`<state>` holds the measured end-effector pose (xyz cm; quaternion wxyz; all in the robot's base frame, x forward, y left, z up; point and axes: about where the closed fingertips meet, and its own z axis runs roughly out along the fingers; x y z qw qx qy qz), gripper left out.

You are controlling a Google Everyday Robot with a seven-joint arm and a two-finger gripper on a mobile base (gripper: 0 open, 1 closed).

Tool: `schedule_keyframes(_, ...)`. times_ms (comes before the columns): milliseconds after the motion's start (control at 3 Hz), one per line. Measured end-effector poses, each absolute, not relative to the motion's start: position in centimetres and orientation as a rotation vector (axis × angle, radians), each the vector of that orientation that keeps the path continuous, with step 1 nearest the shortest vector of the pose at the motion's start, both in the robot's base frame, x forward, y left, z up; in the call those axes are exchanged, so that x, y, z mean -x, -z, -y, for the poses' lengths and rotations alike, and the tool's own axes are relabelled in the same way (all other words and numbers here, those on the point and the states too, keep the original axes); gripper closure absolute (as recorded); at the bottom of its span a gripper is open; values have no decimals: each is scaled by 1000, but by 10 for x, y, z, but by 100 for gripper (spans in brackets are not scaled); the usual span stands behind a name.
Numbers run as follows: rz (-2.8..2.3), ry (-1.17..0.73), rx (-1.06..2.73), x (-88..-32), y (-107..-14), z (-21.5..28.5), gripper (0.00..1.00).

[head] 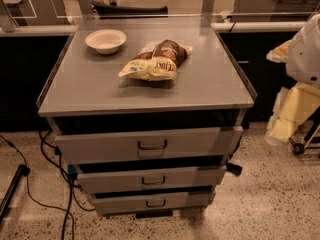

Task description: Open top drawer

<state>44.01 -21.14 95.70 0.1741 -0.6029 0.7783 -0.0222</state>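
The top drawer (200, 143) is the widest grey front, just under the cabinet's grey top (210, 86). A small dark wire loop handle (152, 145) sits at its centre, and a dark gap shows above the front. Two narrower drawer fronts (190, 176) (185, 200) lie below it with like handles. My gripper (286, 118), pale yellow under the white arm (306, 51), hangs at the right edge of the view. It is well right of the cabinet, above the height of the top drawer, and touches nothing.
A white bowl (105, 40) and a yellow-brown snack bag (156, 60) lie on the cabinet top. Black cables (47, 156) trail on the speckled floor at the left. A dark knob (234, 168) sticks out at the cabinet's right side. A counter edge (35, 30) runs behind.
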Motion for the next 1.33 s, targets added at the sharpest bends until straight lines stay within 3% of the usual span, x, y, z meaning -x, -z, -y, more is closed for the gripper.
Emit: schedule_keyframes(1333,-2190,-33,1762,-440,-863,198,0)
